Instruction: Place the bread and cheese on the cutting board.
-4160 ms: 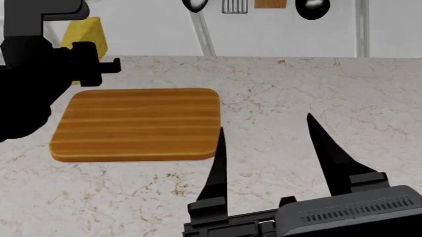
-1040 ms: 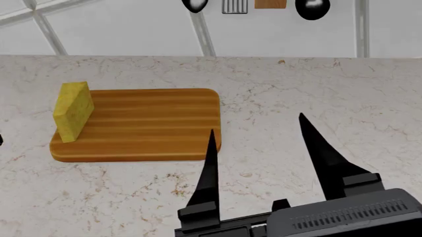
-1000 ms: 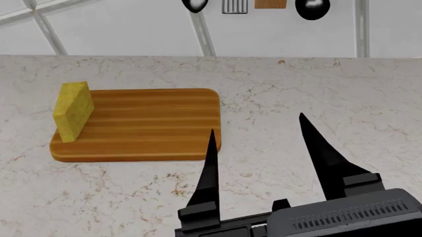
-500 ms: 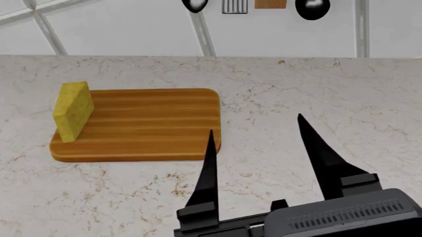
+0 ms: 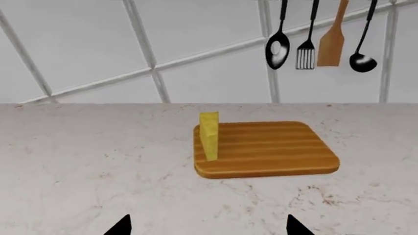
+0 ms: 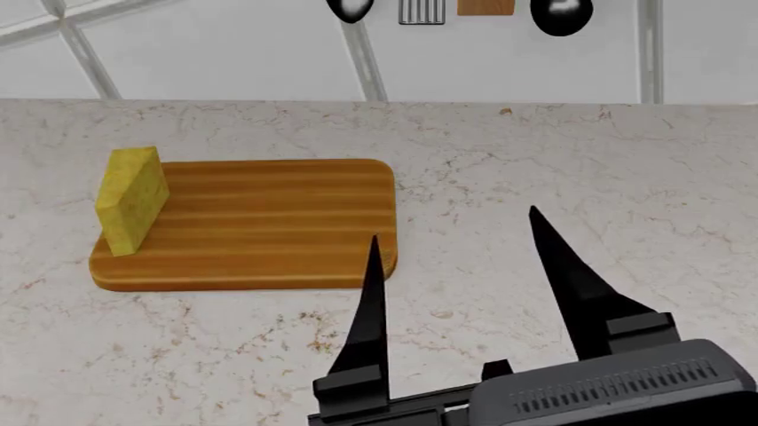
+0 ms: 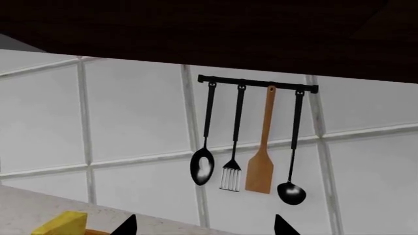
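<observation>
Yellow cheese (image 6: 130, 200) is sitting on board (image 6: 261, 222), frame left; bread is showing nowhere; your right claw (image 6: 456, 244) is gaping, empty.

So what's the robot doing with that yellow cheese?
The cheese stands on its edge at the left end of the cutting board, and nothing is holding it. The right end effector hovers open and empty over the counter beside the board's right end. Only the tips of the left end effector show, spread apart. The bread isn't in any view, so that part isn't done yet.
</observation>
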